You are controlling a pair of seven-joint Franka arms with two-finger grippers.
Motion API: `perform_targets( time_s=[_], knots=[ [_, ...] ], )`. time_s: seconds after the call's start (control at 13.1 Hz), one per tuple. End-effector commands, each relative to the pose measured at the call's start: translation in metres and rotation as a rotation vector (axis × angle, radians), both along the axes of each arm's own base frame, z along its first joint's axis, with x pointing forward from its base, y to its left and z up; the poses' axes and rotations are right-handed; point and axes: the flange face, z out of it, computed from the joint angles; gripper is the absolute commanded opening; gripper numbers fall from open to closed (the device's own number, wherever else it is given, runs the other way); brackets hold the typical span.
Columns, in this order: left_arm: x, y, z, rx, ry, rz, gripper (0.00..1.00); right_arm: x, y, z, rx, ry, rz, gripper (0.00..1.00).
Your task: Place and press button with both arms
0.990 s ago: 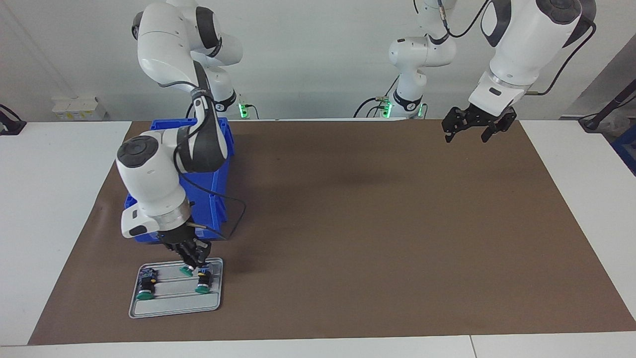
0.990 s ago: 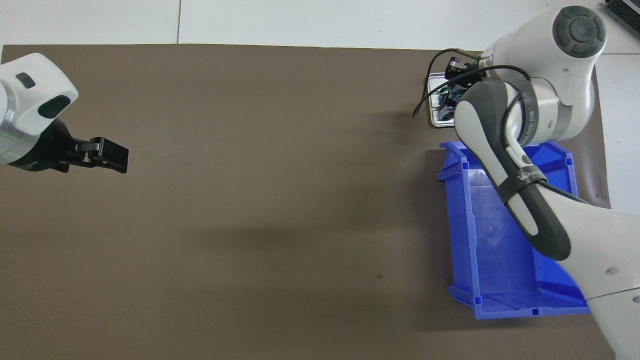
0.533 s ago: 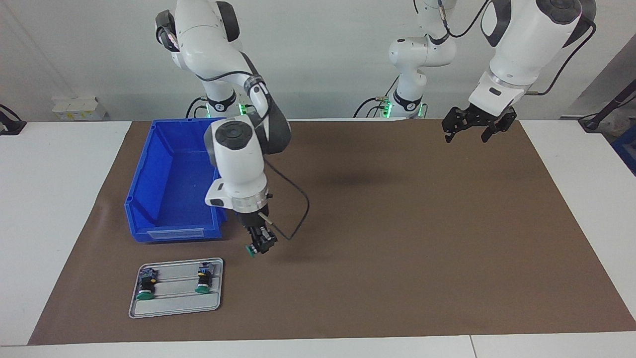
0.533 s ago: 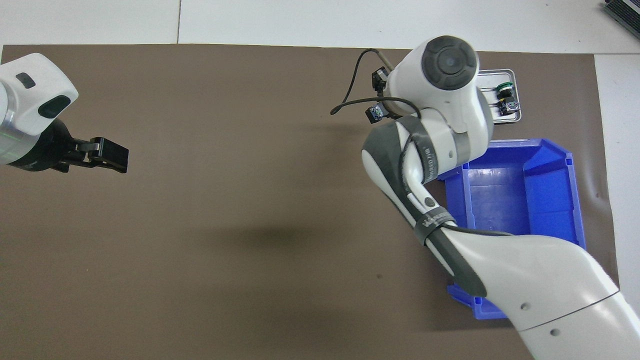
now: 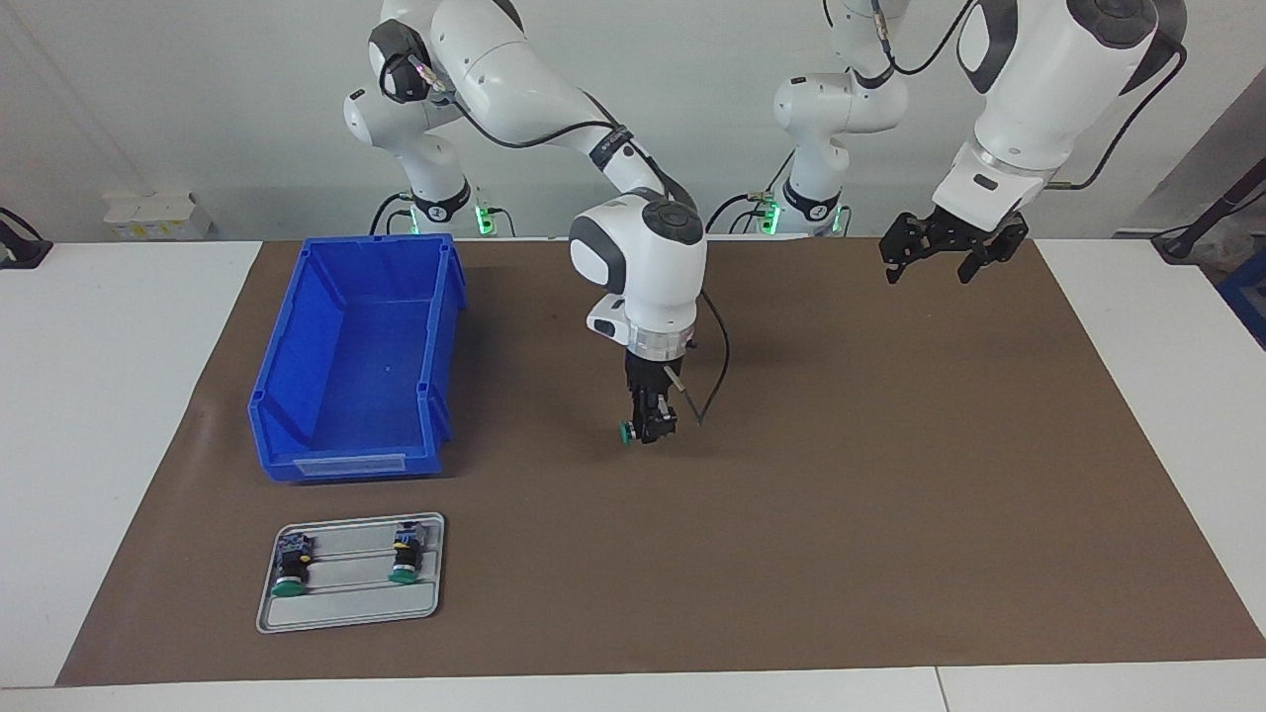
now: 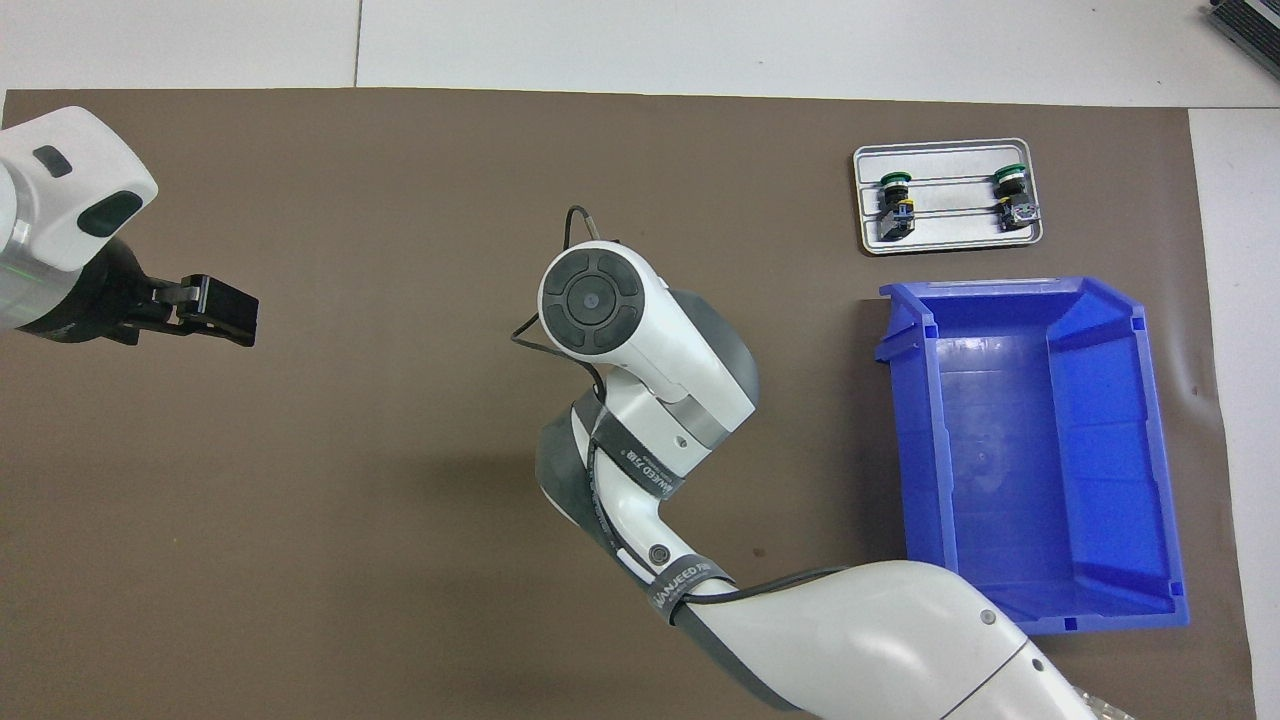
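Note:
My right gripper [image 5: 652, 432] hangs low over the middle of the brown mat, shut on a button [image 5: 627, 432] whose green cap sticks out sideways toward the right arm's end. In the overhead view the right arm's wrist hides that gripper and the held button. Two more buttons [image 5: 289, 571] [image 5: 404, 560] lie in a grey tray [image 5: 346, 615], also seen from above as buttons [image 6: 894, 198] [image 6: 1013, 193] in the tray [image 6: 945, 243]. My left gripper [image 5: 941, 261] [image 6: 216, 310] waits open in the air over the left arm's end of the mat.
A blue bin [image 5: 341, 463] [image 6: 925, 450] stands on the mat at the right arm's end, nearer to the robots than the tray. The brown mat [image 5: 890, 494] covers most of the white table.
My right arm has lifted a button off the tray and carried it across to the middle of the mat. The tray now holds two buttons. The left arm has not moved.

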Motion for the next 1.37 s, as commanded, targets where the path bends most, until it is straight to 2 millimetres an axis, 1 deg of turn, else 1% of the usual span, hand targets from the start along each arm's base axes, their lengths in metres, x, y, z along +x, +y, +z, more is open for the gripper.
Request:
perform_targets(
  time_s=[0.0, 0.08, 0.15, 0.38, 0.46, 0.53, 0.61, 0.76, 0.84, 1.07, 1.14, 1.22, 1.3],
  knots=[
    [-0.009, -0.001, 0.002, -0.012, -0.011, -0.039, 1.00, -0.022, 0.031, -0.020, -0.008, -0.004, -0.083, 0.00],
    [-0.009, -0.001, -0.001, -0.014, -0.008, -0.094, 1.00, -0.025, 0.037, -0.021, 0.005, -0.007, -0.104, 0.00],
    [-0.009, -0.002, -0.002, -0.021, -0.011, -0.186, 1.00, -0.031, 0.044, -0.023, 0.009, -0.005, -0.124, 0.00],
    [-0.010, 0.003, -0.004, -0.037, -0.010, -0.484, 1.00, -0.044, 0.058, -0.021, 0.025, -0.007, -0.176, 0.00],
    [-0.008, 0.007, -0.007, -0.044, -0.017, -0.589, 1.00, -0.046, 0.058, -0.029, 0.019, -0.005, -0.173, 0.00],
    [-0.006, 0.012, -0.009, -0.054, -0.032, -0.662, 1.00, -0.047, 0.056, -0.032, 0.015, -0.001, -0.174, 0.00],
    [-0.006, 0.012, -0.012, -0.062, -0.053, -0.724, 1.00, -0.048, 0.056, -0.034, 0.013, 0.004, -0.174, 0.00],
    [-0.008, 0.012, -0.019, -0.064, -0.086, -0.867, 1.00, -0.055, 0.053, -0.050, 0.003, 0.021, -0.170, 0.00],
    [-0.010, 0.011, -0.025, -0.082, -0.096, -0.932, 1.00, -0.058, 0.052, -0.054, 0.000, 0.027, -0.167, 0.00],
    [-0.016, 0.015, -0.032, -0.106, -0.086, -1.135, 1.00, -0.061, 0.052, -0.055, 0.013, 0.041, -0.172, 0.00],
    [-0.018, 0.017, -0.036, -0.113, -0.078, -1.193, 1.00, -0.062, 0.053, -0.055, 0.026, 0.054, -0.181, 0.31],
    [-0.018, 0.016, -0.039, -0.117, -0.073, -1.242, 1.00, -0.061, 0.053, -0.055, 0.032, 0.063, -0.190, 0.44],
    [-0.019, 0.009, -0.042, -0.121, -0.071, -1.279, 1.00, -0.061, 0.053, -0.056, 0.037, 0.068, -0.193, 0.58]
  ],
)
